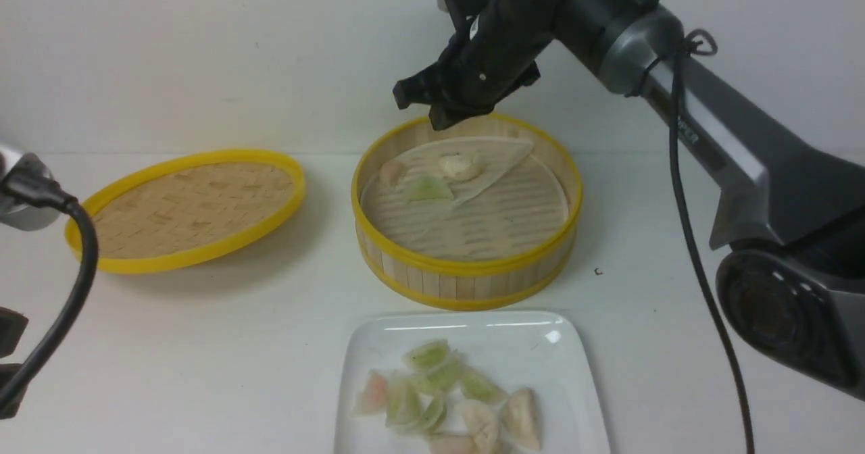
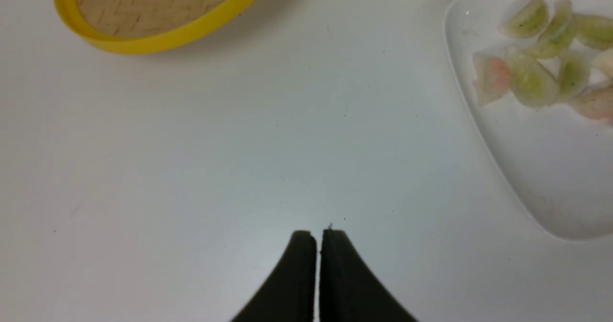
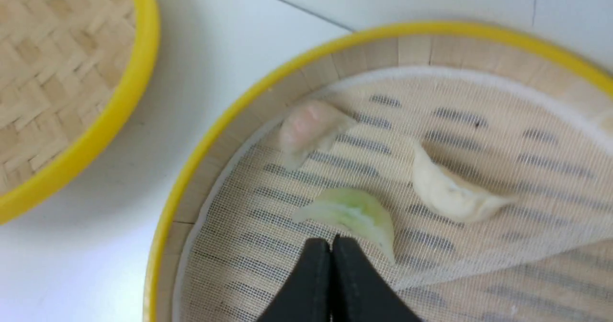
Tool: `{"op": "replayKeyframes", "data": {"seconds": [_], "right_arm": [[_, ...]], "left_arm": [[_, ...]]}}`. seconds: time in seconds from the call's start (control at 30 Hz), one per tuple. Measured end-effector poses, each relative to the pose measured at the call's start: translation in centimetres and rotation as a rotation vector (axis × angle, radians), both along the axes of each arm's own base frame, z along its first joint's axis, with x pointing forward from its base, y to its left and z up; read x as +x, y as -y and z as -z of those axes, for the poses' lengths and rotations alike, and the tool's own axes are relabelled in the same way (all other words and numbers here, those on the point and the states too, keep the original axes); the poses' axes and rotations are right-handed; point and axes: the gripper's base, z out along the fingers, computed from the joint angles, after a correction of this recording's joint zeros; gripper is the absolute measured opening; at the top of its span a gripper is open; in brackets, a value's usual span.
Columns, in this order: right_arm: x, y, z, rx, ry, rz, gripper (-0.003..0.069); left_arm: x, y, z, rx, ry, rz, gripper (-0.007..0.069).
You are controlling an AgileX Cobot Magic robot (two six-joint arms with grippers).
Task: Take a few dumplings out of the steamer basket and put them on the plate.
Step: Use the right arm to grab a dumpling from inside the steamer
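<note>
Inside, the steamer basket holds three dumplings on its whitish mesh liner, which is folded back on itself along one side: a pinkish dumpling close to the wall, a pale green dumpling just beside it and a cream dumpling a little farther along. The white square plate sits on the table just in front of the basket, on the robot's side, and carries a loose heap of dumplings, mostly pale green with a few pinkish and cream ones, several touching or overlapping. A yellow-rimmed woven lid lies apart on the basket's left. Over the basket's far rim the right jaws are pressed together with nothing between them, their tips just beside the pale green dumpling in the right wrist view. Over bare table between lid and plate, the left jaws are likewise pressed together and empty.
</note>
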Motion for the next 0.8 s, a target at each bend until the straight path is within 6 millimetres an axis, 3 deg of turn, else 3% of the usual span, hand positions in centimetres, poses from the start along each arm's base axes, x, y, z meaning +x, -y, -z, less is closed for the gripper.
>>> {"op": "replayKeyframes", "data": {"seconds": [0.2, 0.33, 0.47, 0.57, 0.67, 0.77, 0.8], "right_arm": [[0.7, -0.5, 3.5, -0.069, -0.021, -0.078, 0.0065], [1.4, -0.9, 7.3, -0.125, -0.04, -0.143, 0.0269], [2.1, -1.1, 8.7, -0.137, -0.001, -0.151, 0.0426], [2.4, -1.2, 9.4, -0.136, 0.018, -0.15, 0.0481], [2.5, -1.2, 10.2, -0.141, 0.01, -0.15, 0.0473], [2.5, -1.2, 10.8, -0.157, -0.004, -0.151, 0.04], [2.6, -1.1, 11.0, -0.171, -0.007, -0.144, 0.0285]], "left_arm": [[0.1, 0.0, -0.1, -0.005, 0.018, 0.002, -0.0006], [0.1, 0.0, -0.1, 0.001, 0.01, 0.0, -0.0006], [-0.1, -0.3, 0.1, 0.029, -0.013, -0.009, -0.0006], [-0.1, -0.4, 0.1, 0.044, -0.015, -0.014, -0.0006], [-0.1, -0.5, 0.1, 0.05, -0.014, -0.016, -0.0006], [-0.1, -0.5, 0.1, 0.046, -0.014, -0.022, -0.0006], [-0.1, -0.5, 0.1, 0.046, -0.014, -0.022, -0.0006]]}}
